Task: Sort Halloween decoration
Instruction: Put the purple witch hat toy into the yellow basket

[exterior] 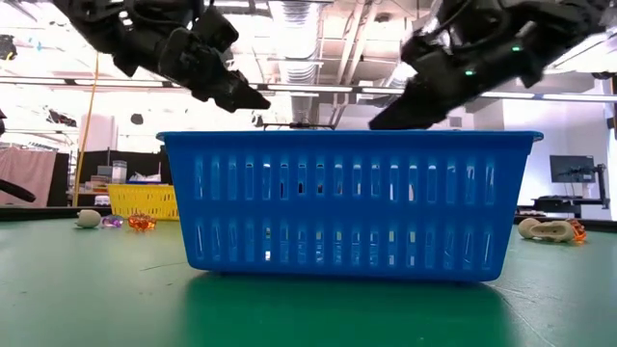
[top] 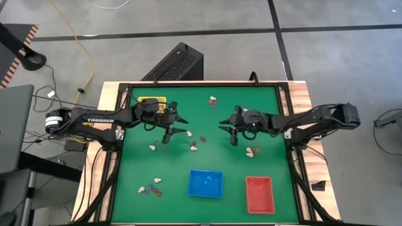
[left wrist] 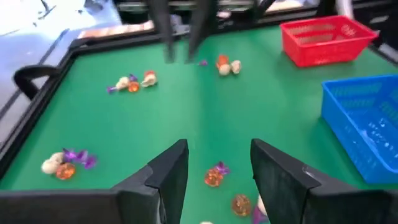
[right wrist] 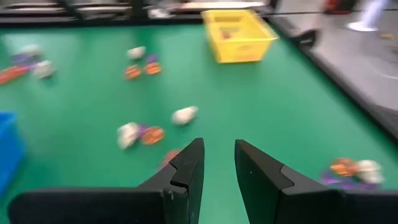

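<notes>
While the Halloween decoration point(top: 193, 145) lies scattered in small clusters over the green table point(top: 264, 107), we see none of it held by either arm. One cluster sits near the table's middle, another point(top: 252, 151) just below the right arm, one point(top: 213, 100) near the far edge, and one point(top: 151, 188) near the front left corner beside the blue tray point(top: 206, 183). We make out whitish, orange and purple pieces, but not their shapes.

From the left wrist view, the left end effector point(left wrist: 219, 177) hangs above the table with its fingers parted, and an orange and purple trinket point(left wrist: 214, 175) shows on the green surface between them; we see nothing clamped. From the right wrist view, the right end effector point(right wrist: 219, 171) also stands with a narrow gap between its fingers and nothing in it, above bare green.

Looking down from above, we find both arms reaching toward the table's middle, tips facing each other and well apart. A yellow tray point(top: 151, 102) sits at the far left under the left arm, and a red tray point(top: 259, 194) stands at the front right, beside the blue one.
</notes>
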